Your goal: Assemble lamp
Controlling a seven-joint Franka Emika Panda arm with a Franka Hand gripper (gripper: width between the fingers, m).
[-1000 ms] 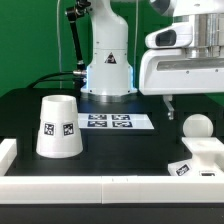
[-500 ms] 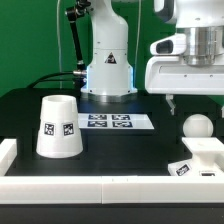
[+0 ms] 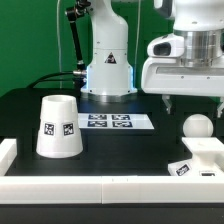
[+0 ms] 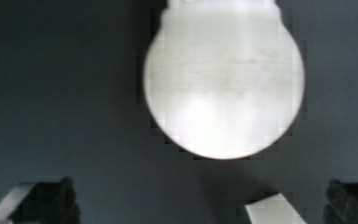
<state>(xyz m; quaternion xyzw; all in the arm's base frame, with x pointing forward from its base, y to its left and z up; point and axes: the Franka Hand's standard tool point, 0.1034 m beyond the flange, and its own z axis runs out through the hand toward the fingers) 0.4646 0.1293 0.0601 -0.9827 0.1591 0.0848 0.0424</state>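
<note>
The white tapered shade stands mouth down on the black table at the exterior view's left, with tags on its side. The round white bulb lies on the table behind the white base at the exterior view's right; the base has a tag on its front. My gripper hangs open and empty just above the bulb. In the wrist view the bulb appears as a bright oval ahead of the gripper, with a corner of the base showing between the dark fingers.
The marker board lies flat mid-table in front of the robot's pedestal. A white rail runs along the table's front edge and turns up at the left end. A green wall stands behind.
My gripper has dropped a little and shifted slightly sideways above the bulb. The shade, bulb and base have not moved.
</note>
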